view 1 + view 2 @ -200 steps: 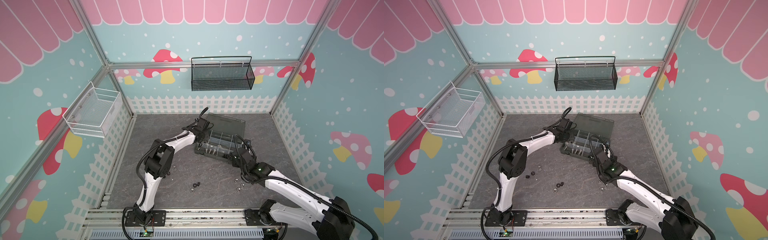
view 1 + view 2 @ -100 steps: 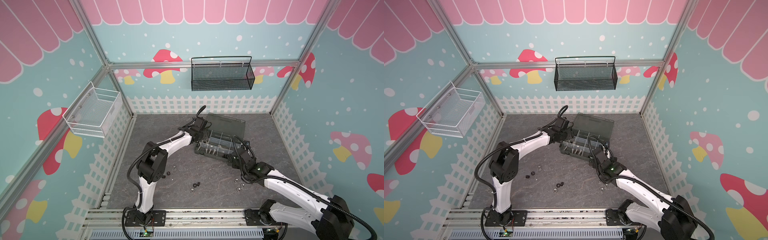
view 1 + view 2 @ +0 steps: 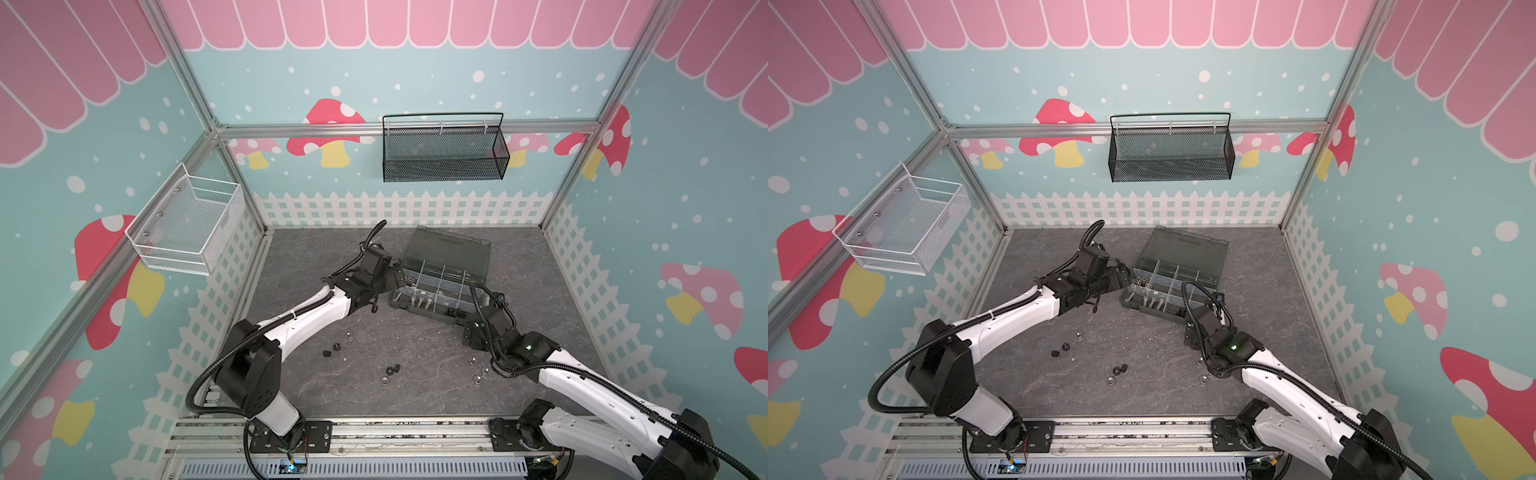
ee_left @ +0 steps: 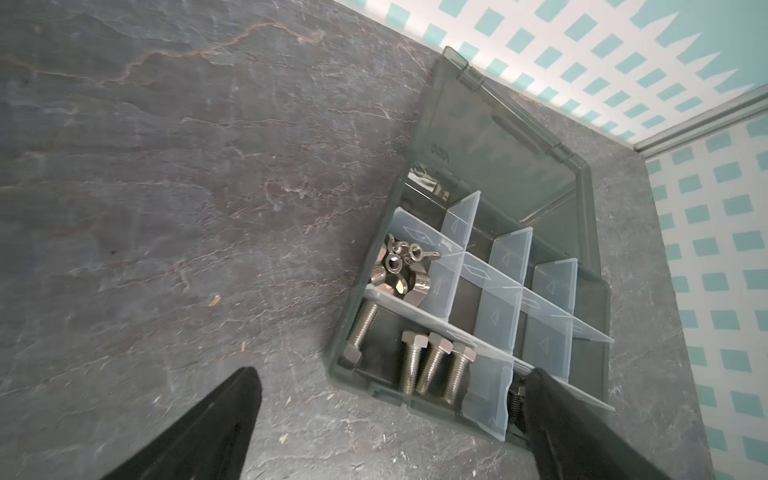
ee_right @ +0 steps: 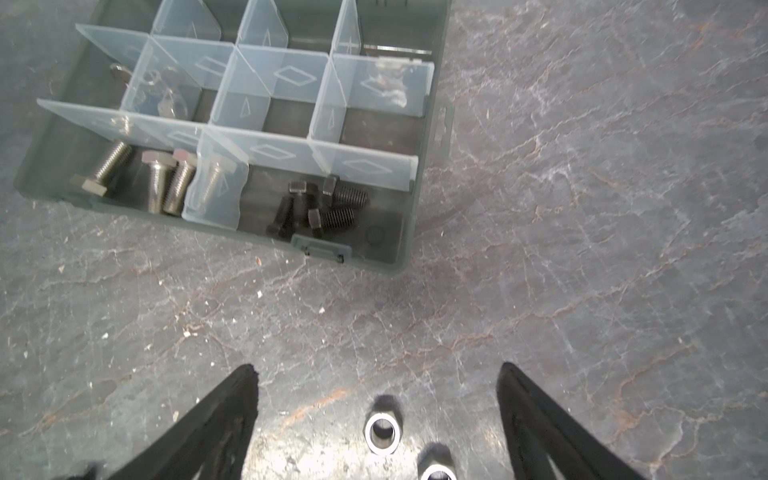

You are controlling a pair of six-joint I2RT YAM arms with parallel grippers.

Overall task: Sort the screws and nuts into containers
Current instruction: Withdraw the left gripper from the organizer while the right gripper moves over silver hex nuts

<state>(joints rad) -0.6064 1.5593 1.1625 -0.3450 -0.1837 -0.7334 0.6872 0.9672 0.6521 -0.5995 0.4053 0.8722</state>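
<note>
- Silver hex bolts (image 4: 432, 365) lie in one compartment of the organiser box (image 5: 386, 245), black bolts (image 5: 316, 203) in the next and wing nuts (image 4: 399, 270) in a third; these look sorted.
- Silver hex nuts (image 5: 382, 432) and black nuts (image 3: 392, 369) lie loose on the surface (image 5: 582, 208), yet to be sorted.
- Right pincer (image 5: 377, 365), released and empty, brackets a silver nut.
- Left pincer (image 4: 392, 370), released and empty, hangs over the box's corner.

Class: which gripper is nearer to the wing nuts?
Left. The left gripper is at the end of the box that holds the wing nuts. The right gripper is off the box, over loose nuts on the table.
</note>
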